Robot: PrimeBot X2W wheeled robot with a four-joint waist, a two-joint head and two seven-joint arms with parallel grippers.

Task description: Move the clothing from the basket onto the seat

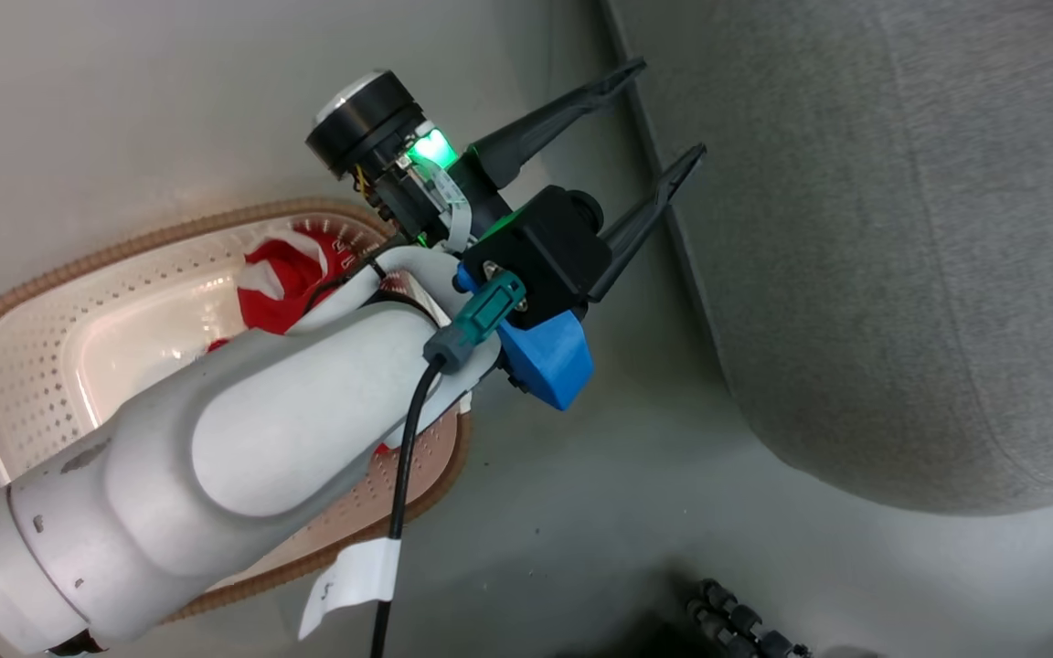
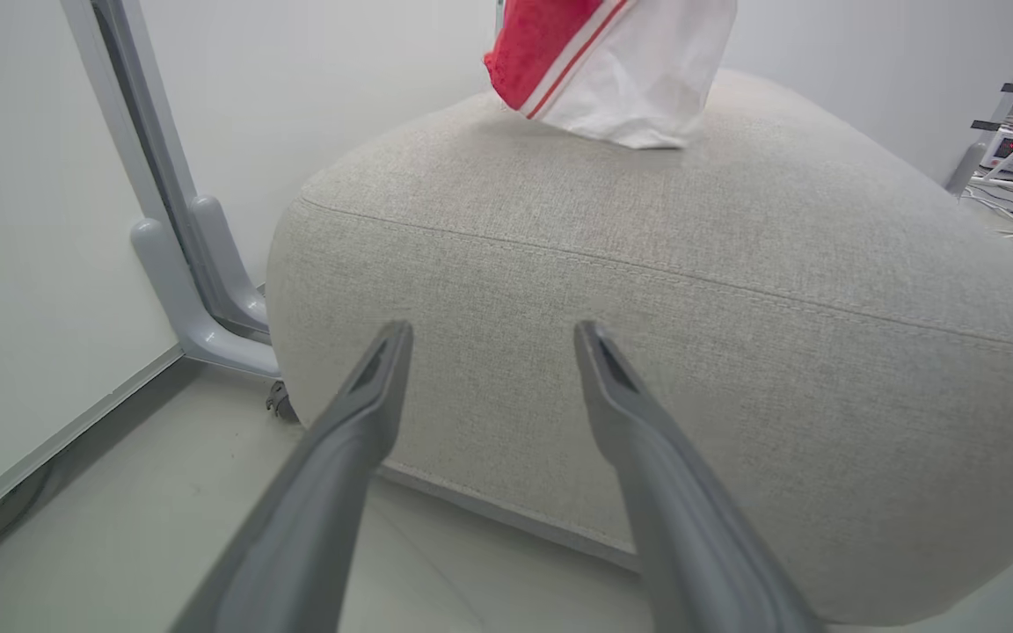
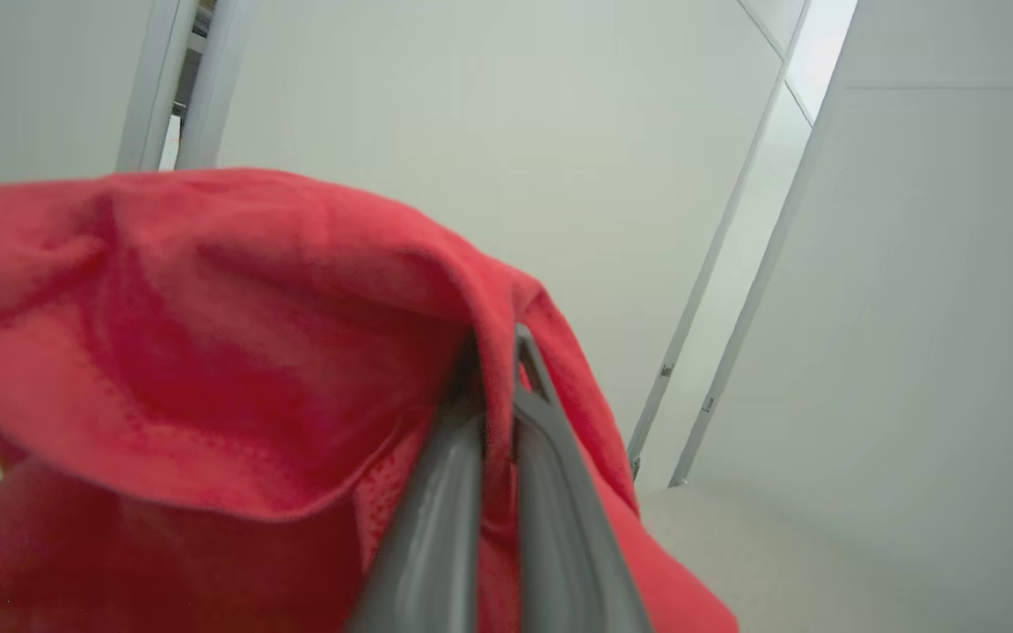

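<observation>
Partway, I judge: the right gripper (image 3: 498,338) pinches a red garment (image 3: 207,352) at the seat (image 2: 647,264), while the left gripper (image 1: 670,105) gapes empty (more clothing (image 1: 280,283) lies in the left-hand basket (image 1: 24,384)).

In the head view, the basket (image 1: 124,242) stands on the floor (image 1: 627,457) at left, with clothing (image 1: 284,279) inside it. The seat (image 1: 901,274) lies at right, well apart from the basket. The left gripper (image 1: 670,105) sits between them, above the floor. In the left wrist view, a garment (image 2: 621,79) meets the seat's top at its far side. Fabric (image 3: 207,352) sits between the fingers of the right gripper (image 3: 498,347).
</observation>
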